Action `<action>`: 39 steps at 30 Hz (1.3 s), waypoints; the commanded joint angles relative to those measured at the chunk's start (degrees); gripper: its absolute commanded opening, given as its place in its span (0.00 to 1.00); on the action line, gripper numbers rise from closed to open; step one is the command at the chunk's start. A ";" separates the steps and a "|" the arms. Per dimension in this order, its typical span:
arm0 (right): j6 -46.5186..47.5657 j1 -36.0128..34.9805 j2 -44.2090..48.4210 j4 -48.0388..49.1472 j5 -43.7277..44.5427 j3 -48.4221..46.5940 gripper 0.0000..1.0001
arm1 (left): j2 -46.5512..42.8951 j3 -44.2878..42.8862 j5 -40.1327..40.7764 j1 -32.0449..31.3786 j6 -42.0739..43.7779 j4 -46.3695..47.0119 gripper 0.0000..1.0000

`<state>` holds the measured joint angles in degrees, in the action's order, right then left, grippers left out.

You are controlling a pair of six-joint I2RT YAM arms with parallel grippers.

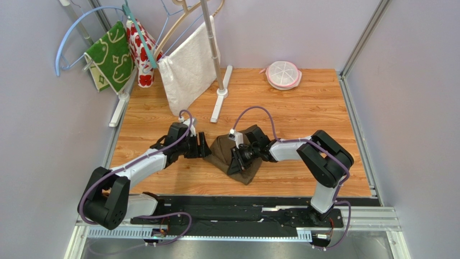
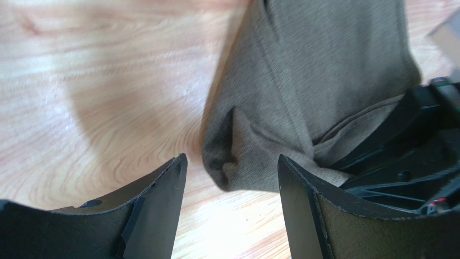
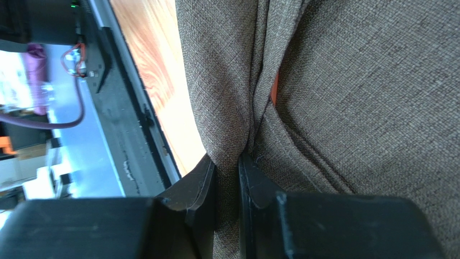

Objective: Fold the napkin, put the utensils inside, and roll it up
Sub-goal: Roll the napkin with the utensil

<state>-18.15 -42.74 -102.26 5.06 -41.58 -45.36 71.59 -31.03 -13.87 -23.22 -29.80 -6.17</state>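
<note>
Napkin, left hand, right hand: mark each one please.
napkin point(image 1: 221, 155), top view, bare left side of the cloth.
left hand point(image 2: 231, 162), left wrist view, gap between the open fingertips.
right hand point(image 3: 228, 164), right wrist view, between fingertips pinching a napkin fold.

The left fingers point(image 2: 162, 189) stand spread wide, while the right fingers point(image 3: 197, 186) are pinched nearly together.

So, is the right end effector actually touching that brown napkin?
Touching. The right wrist view shows the right end effector clamped on a fold of the napkin.
</note>
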 commanded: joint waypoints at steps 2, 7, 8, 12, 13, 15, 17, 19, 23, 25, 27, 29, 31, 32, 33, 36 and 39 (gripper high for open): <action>-1.01 0.55 -4.18 -1.72 -2.10 2.47 0.11 | 1.17 -0.79 -1.07 0.11 -0.52 7.58 0.71; -1.62 1.17 -4.70 -0.31 -2.63 2.65 0.11 | 6.09 -2.72 -0.99 0.11 -0.70 6.44 0.70; -1.62 1.08 -4.71 -0.40 -2.37 2.48 0.11 | 7.67 -3.42 -0.72 0.11 -0.61 6.35 0.69; -1.10 1.17 -4.62 -1.01 -2.45 2.30 0.11 | 10.23 -5.01 0.25 0.11 -0.26 5.03 0.60; -1.01 1.17 -4.62 -1.19 -2.36 2.21 0.11 | 10.49 -5.18 0.25 0.11 -0.17 5.12 0.56; -0.57 1.17 -4.71 -1.54 -2.19 2.21 0.11 | 11.90 -6.06 -0.54 0.11 0.18 5.21 0.45; -0.39 1.17 -4.44 -1.98 -1.92 2.04 0.12 | 13.39 -6.85 -1.68 0.11 0.62 4.95 0.37; -0.22 1.17 -3.92 -2.60 -1.57 1.86 0.13 | 14.36 -7.12 -2.21 0.11 1.24 3.89 0.26; 0.05 1.17 -3.30 -3.65 -0.96 1.07 0.16 | 15.94 -7.03 -4.32 0.11 2.29 2.92 0.09; 0.05 1.26 -3.39 -3.92 -0.69 0.54 0.22 | 15.95 -6.68 -4.41 0.11 2.82 2.92 0.02; 0.13 1.17 -3.12 -4.53 -0.52 0.19 0.38 | 16.03 -6.77 -3.89 0.11 3.34 1.96 0.00; 0.66 1.17 -0.94 -6.88 0.53 -0.16 0.46 | 16.47 -7.56 -3.45 0.11 3.78 0.30 0.00; 1.27 1.17 3.26 -8.92 1.94 -0.51 0.50 | 16.82 -8.61 -3.36 0.11 4.40 -0.68 0.00; 2.15 1.17 4.95 -11.71 4.12 -0.78 0.52 | 17.43 -8.87 -3.18 0.11 4.49 -1.81 0.00; 2.77 1.17 6.62 -13.48 5.62 -1.30 0.53 | 17.79 -9.22 -3.01 0.11 5.10 -2.26 0.00; 4.79 1.17 13.21 -19.90 13.00 -3.15 0.54 | 18.84 -10.46 -2.92 0.11 5.81 -3.75 0.00; 5.93 0.65 21.20 -22.90 19.68 -3.07 0.55 | 19.55 -11.16 -2.74 0.11 6.16 -4.46 0.00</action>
<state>-15.88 -41.74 -90.76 -10.28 -32.97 -46.15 89.49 -41.19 -18.15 -23.16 -26.50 -6.66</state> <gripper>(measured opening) 0.543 0.009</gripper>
